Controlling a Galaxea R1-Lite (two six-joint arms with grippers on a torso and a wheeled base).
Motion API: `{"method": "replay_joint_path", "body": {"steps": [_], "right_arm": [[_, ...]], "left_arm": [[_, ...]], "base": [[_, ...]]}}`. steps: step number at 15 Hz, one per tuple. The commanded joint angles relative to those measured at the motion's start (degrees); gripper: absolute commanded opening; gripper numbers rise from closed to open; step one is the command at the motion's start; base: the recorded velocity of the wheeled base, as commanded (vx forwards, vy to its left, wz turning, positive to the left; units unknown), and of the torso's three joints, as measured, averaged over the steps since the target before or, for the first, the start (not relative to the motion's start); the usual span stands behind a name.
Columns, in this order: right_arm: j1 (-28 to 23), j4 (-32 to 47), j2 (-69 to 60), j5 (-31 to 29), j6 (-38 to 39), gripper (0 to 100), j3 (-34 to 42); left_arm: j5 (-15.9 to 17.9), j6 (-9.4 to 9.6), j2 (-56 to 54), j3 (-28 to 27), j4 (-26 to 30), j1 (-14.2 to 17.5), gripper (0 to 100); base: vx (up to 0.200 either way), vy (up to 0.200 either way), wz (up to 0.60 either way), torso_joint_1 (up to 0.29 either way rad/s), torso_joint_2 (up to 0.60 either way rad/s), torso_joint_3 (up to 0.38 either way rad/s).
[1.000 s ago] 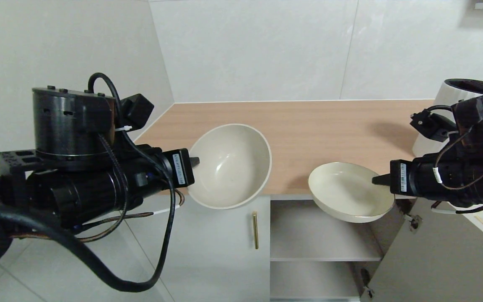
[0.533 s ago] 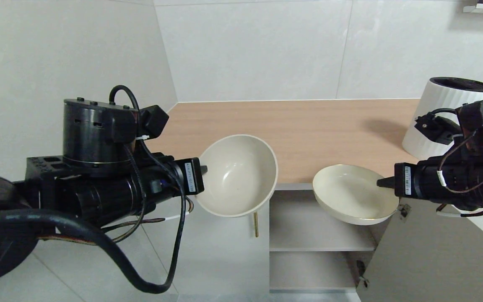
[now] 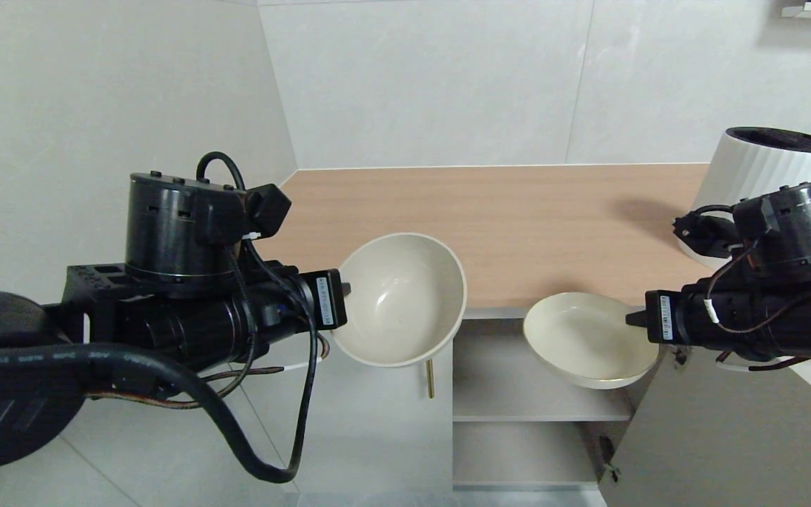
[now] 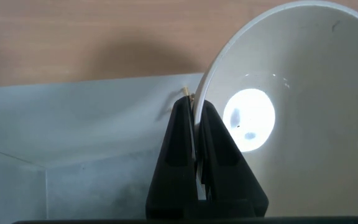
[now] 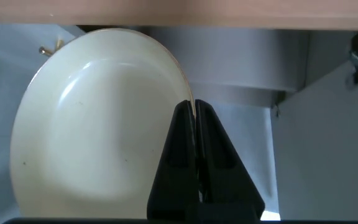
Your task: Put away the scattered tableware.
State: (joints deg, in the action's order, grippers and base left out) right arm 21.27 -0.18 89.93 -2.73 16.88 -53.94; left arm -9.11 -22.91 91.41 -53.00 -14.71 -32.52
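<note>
A deep cream bowl [image 3: 400, 299] hangs in the air at the counter's front edge, my left gripper [image 3: 344, 289] shut on its rim. The left wrist view shows that gripper [image 4: 195, 112] pinching the bowl [image 4: 303, 118] by its wall. A shallow cream plate [image 3: 586, 339] with a gold rim hangs in front of the open cabinet [image 3: 518, 384], my right gripper [image 3: 632, 318] shut on its edge. In the right wrist view the gripper [image 5: 194, 113] clamps the plate [image 5: 98, 130] at its rim.
The wooden counter [image 3: 518, 218] runs behind both dishes. A white ribbed container [image 3: 764, 172] stands at its right end. Below, the cabinet has two shelves, its right door [image 3: 715, 436] swung open and a closed door with a brass handle [image 3: 429, 378] to the left.
The head camera has shifted, so the whole scene sits differently. Both arms have come lower and a little forward with their dishes; the plate is now before the cabinet opening.
</note>
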Motion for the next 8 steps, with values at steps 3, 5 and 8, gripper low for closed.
{"method": "replay_joint_path", "body": {"steps": [3,5,8], "right_arm": [[0.00,-5.18,1.65,0.01,-2.12,0,3.58],[0.00,-5.62,1.92,-0.08,-2.12,0,3.85],[0.00,-5.62,2.00,-0.08,-2.21,0,4.11]], "left_arm": [[-0.03,-0.03,0.35,0.01,0.04,0.00,0],[-0.03,-0.03,0.53,0.01,0.04,0.00,0],[-0.12,-0.12,0.88,-0.08,0.04,0.00,0]], "base": [[0.000,0.000,0.00,-0.120,0.29,0.176],[0.000,0.000,0.00,-0.156,0.44,0.259],[0.000,0.000,0.00,-0.167,0.46,0.287]]}}
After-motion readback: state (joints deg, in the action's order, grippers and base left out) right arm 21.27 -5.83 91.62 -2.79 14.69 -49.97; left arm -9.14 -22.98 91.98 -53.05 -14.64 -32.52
